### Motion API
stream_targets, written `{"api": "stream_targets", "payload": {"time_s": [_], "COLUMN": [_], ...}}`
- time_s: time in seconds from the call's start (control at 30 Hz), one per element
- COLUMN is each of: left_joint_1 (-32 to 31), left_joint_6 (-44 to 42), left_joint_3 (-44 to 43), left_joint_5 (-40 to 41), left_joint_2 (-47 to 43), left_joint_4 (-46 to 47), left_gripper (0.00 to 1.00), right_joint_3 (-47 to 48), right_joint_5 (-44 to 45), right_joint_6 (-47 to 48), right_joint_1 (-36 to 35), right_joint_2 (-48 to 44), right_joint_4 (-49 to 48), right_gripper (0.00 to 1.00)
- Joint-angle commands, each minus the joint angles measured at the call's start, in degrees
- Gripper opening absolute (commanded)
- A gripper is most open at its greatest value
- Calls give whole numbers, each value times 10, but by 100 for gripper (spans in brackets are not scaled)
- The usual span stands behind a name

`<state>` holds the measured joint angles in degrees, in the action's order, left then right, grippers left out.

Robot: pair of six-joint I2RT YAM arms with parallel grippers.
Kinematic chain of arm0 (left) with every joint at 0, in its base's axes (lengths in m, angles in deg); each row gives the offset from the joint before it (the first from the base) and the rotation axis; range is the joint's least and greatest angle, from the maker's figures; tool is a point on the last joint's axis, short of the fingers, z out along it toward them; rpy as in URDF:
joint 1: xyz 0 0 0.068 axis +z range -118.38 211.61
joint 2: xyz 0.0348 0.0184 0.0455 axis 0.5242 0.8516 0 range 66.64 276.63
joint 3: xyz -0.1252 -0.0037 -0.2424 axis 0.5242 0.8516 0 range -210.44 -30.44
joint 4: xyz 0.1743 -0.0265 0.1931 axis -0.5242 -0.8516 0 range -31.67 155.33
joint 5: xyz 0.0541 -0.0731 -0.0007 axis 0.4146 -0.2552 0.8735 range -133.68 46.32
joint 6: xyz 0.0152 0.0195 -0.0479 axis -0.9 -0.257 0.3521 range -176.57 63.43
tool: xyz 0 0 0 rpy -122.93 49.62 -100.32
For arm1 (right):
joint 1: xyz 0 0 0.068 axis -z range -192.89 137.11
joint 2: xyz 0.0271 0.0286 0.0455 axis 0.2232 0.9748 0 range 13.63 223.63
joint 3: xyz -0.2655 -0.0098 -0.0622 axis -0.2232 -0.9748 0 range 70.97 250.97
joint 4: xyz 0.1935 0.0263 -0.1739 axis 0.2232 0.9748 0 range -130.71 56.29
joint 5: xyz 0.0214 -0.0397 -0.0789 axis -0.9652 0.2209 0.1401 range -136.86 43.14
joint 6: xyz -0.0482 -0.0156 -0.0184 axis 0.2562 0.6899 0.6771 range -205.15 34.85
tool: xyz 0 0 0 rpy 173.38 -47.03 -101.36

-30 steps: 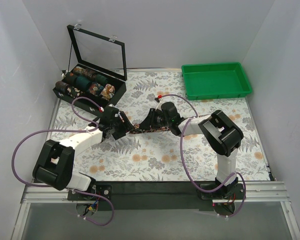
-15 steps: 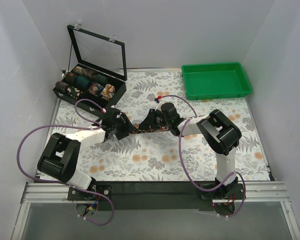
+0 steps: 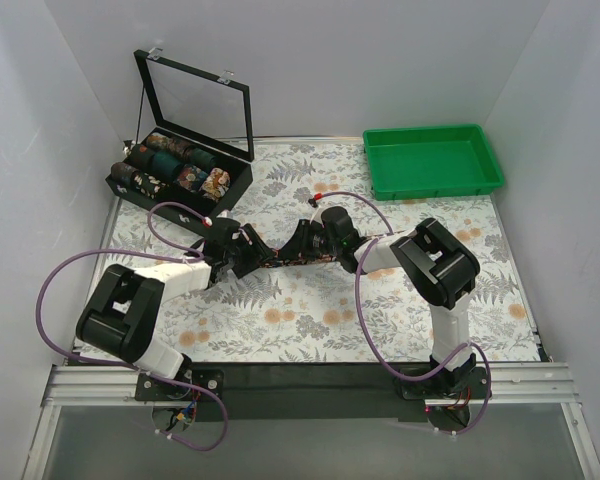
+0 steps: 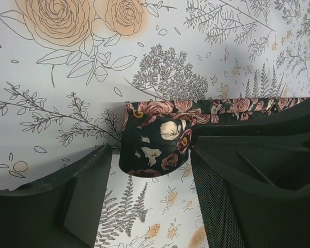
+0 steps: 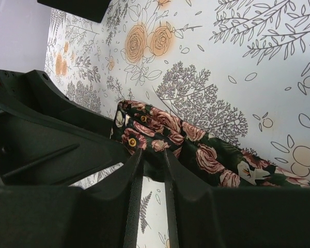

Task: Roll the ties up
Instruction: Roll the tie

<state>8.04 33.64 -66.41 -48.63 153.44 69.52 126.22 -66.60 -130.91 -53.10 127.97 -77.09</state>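
Observation:
One tie [image 3: 278,258], dark with pink and tan roses, lies as a narrow strip on the floral table covering between my two grippers. In the left wrist view its end [image 4: 155,144] is turned over into a short fold. My left gripper [image 4: 150,153] is open with its fingertips either side of that fold; the right-hand finger [image 4: 237,181] touches it and the left-hand one stands just clear. My right gripper [image 5: 152,155] is shut on the tie's edge [image 5: 196,147], close to the same end. From above, the left gripper [image 3: 242,255] and the right gripper [image 3: 302,243] stand close together.
A black display box [image 3: 225,190] with its glass lid raised stands at the far left and holds several rolled ties [image 3: 175,165]. A green tray [image 3: 432,160] sits at the far right. Purple cables [image 3: 365,300] loop beside both arms. White walls enclose the table.
My left gripper has moved a little right toward the right gripper, and the right gripper has stayed in place. The tie stays between them.

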Motion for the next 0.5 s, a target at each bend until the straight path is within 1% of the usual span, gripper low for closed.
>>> {"api": "stream_targets", "payload": {"time_s": [0.0,0.37,0.47], "left_joint_1": [4,4,3], "left_joint_6": [-5,-8,-9], "left_joint_3": [10,12,12], "left_joint_5": [8,-2,-6], "left_joint_2": [5,28,31], "left_joint_4": [18,26,29], "left_gripper": [58,47,41], "right_joint_3": [10,14,14], "right_joint_5": [-8,-8,-6], "right_joint_6": [4,3,6], "right_joint_1": [-2,-3,-2], "right_joint_2": [8,11,11], "right_joint_4": [-19,-20,-20], "right_gripper": [25,25,25]}}
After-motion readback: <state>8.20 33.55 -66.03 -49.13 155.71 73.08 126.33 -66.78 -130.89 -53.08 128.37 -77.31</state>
